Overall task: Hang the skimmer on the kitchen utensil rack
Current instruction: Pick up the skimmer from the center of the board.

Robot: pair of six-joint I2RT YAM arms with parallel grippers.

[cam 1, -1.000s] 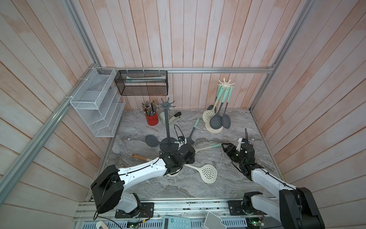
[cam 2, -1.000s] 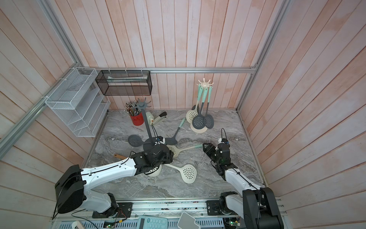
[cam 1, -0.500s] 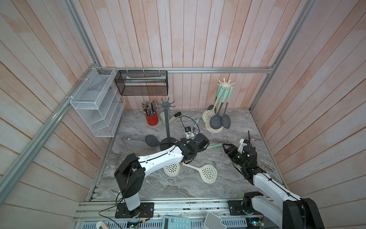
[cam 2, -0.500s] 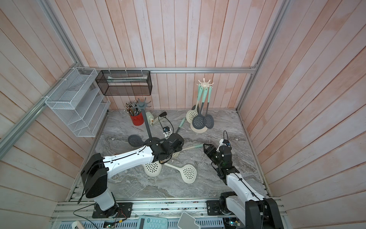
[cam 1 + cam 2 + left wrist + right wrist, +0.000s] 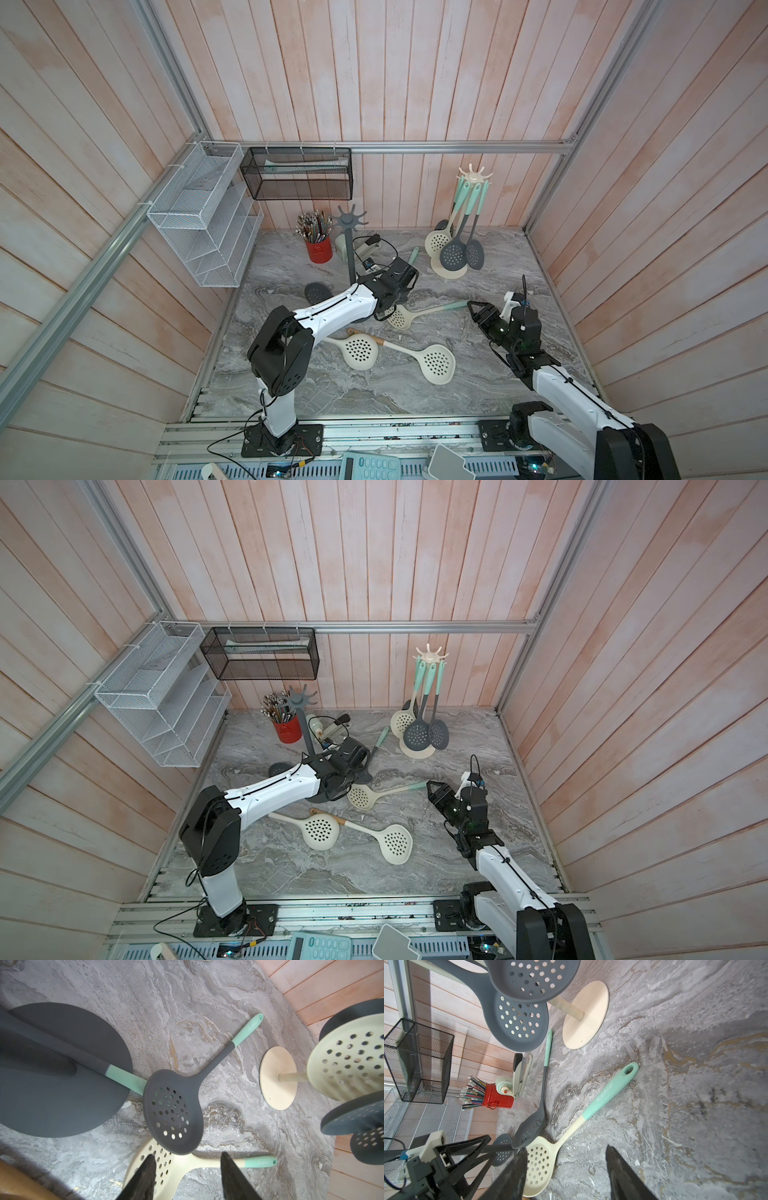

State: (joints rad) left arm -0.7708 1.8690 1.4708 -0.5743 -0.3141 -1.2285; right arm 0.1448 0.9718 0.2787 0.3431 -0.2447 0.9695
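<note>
Holds left arm (image 5: 332, 307) up from its base, then slanting low and forward over mid bench (image 5: 519, 270), wrist bent down. Points left claw (image 5: 187, 1155) at the surface close below, jaws parted with a clear gap, gripping nothing. Holds right arm (image 5: 557, 382) on the right side, forearm rising forward. Aims right claw (image 5: 478, 311) inward toward the centre, low over the surface, jaws likewise parted and empty, well apart from the left claw.

Open lane: bare surface (image 5: 498, 282) between right hand (image 5: 471, 306) and cream rack (image 5: 448, 272). 3 hanging skimmers (image 5: 455, 254) crowd that rack's near side. Left arm (image 5: 332, 307) lies low across the grey rack (image 5: 351, 249) base. 2 cream skimmers (image 5: 359, 351) clutter front centre.
</note>
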